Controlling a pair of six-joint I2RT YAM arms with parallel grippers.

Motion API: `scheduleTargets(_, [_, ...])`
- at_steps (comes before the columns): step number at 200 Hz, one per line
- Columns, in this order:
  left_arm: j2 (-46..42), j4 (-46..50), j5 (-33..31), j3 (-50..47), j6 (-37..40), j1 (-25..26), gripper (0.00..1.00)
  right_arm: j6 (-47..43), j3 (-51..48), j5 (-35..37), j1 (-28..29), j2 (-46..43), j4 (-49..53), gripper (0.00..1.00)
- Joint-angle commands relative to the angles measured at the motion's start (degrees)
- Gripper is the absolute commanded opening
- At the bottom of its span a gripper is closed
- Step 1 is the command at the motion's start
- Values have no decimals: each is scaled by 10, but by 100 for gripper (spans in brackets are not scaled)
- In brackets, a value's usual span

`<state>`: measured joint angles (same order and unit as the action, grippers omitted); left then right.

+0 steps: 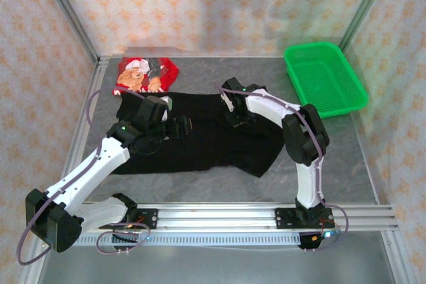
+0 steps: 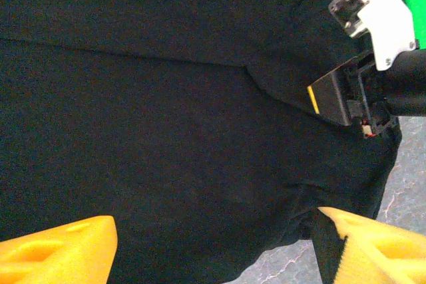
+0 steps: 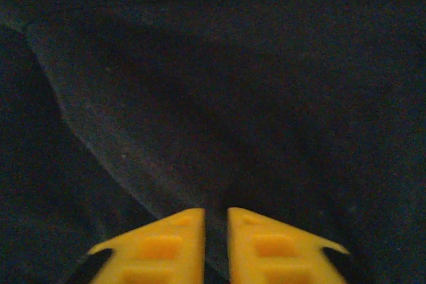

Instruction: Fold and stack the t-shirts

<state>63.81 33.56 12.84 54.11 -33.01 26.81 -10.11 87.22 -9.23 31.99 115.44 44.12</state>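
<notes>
One black shirt (image 1: 200,151) — under both claws (image 2: 216,217).

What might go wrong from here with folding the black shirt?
The right jaws are nearly closed over the large plain black cloth t-shirt; so little cloth may slip free, or only one layer may lift. The left jaws stand open above it, holding nothing, so a one-sided pull could bunch it. The small red printed t-shirt at its far edge might get dragged.
</notes>
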Motion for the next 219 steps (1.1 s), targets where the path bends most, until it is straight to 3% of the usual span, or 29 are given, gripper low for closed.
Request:
scheduleTargets(1, [-9, -8, -9, -13, 4, 4, 78, -15, -2, -21, 0, -20, 13, 29])
scheduleTargets(24, [-8, -22, -1, -18, 3, 4, 78, -20, -10, -33, 0, -10, 21, 37])
scheduleTargets(106, [-12, -25, 4, -11, 35, 20, 78, -11, 14, -2, 0, 33, 13, 36])
scheduleTargets(155, [-10, -22, -1, -18, 33, 20, 78, -16, 13, 24, 0, 35, 2, 16])
scheduleTargets(219, [14, -28, 3, -15, 37, 29, 78, -28, 32, 1, -1, 22, 23, 6])
